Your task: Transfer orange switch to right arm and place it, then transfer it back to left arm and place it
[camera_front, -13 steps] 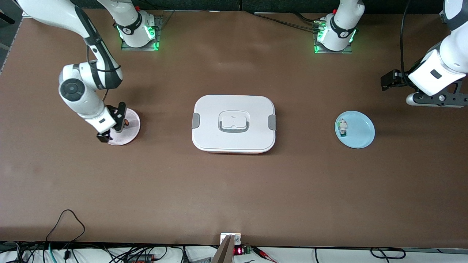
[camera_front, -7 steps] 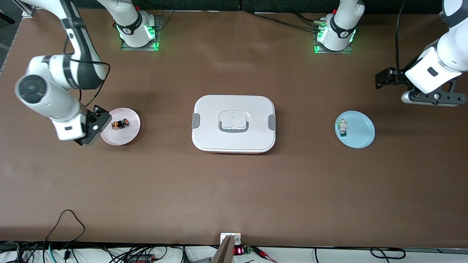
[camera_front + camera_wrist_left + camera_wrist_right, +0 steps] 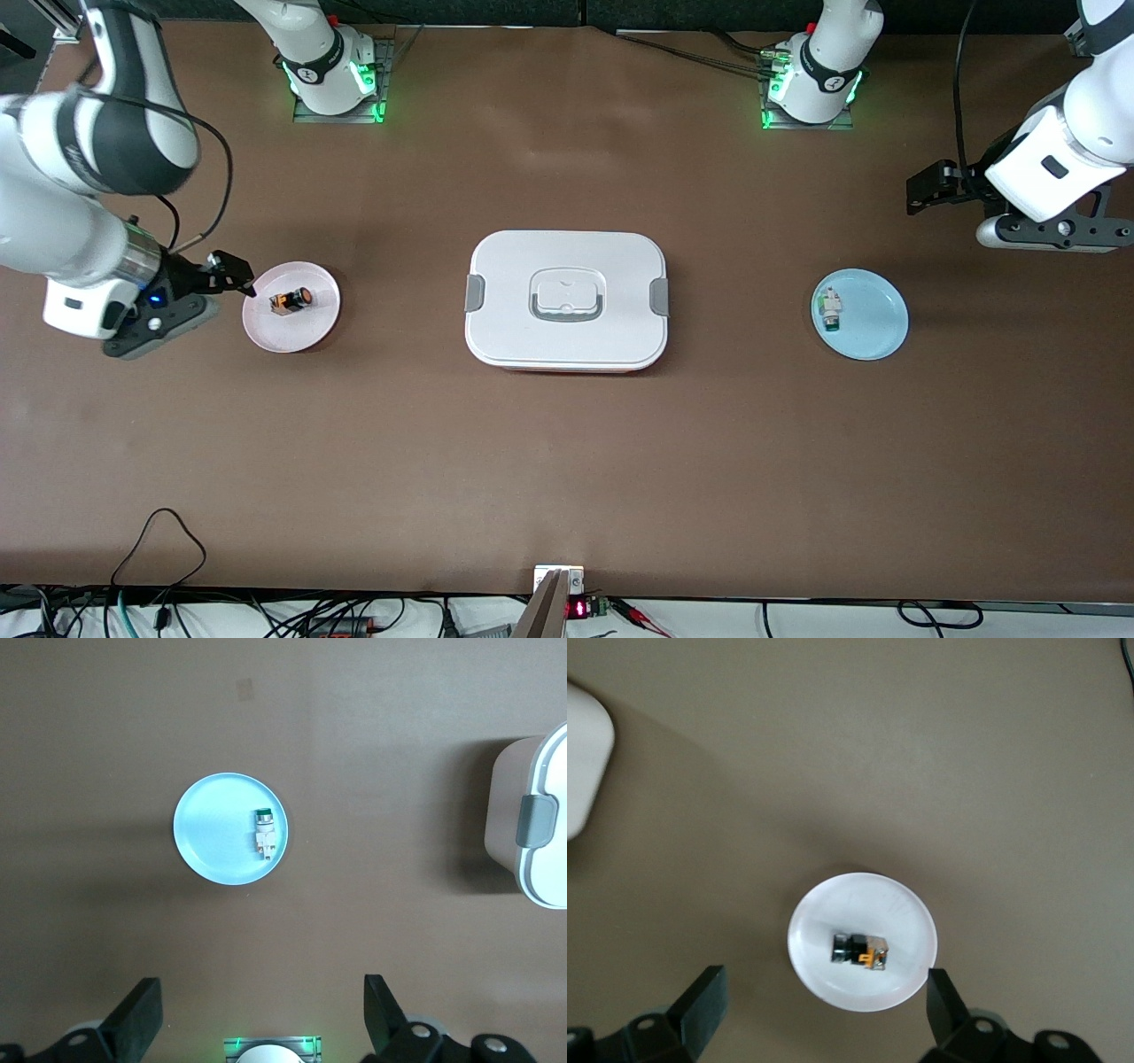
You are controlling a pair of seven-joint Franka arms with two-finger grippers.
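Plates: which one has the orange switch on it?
The pink plate toward the right arm's end holds the orange switch. The blue plate carries a white-and-green component.

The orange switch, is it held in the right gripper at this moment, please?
No, the orange switch lies on the pink plate, apart from the open right gripper.

Bright, even overhead light covers the brown bench [image 3: 567, 461]. Soft shadows fall beside the white box [image 3: 567, 299]. The right wrist view looks washed out and slightly soft; green lamps glow at the arm bases.
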